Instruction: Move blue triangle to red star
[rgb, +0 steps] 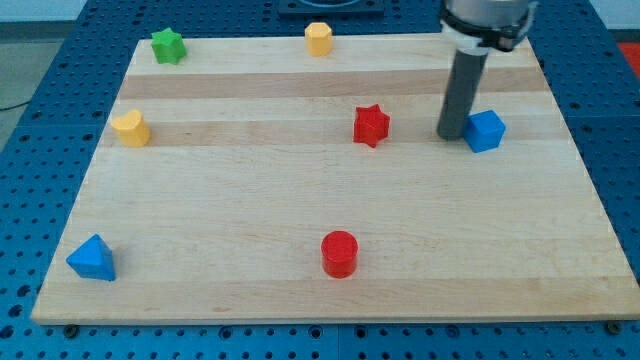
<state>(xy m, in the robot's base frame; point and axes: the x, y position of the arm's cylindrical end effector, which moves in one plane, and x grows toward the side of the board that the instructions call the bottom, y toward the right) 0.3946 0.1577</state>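
The blue triangle lies near the board's bottom left corner. The red star sits right of the board's centre, in the upper half. My tip rests on the board to the right of the red star, just left of a blue cube-like block and touching or nearly touching it. The tip is far from the blue triangle, across the board to its upper right.
A green star is at the top left. A yellow block is at the top centre. A yellow heart-like block is at the left. A red cylinder is at the bottom centre. The wooden board lies on a blue perforated table.
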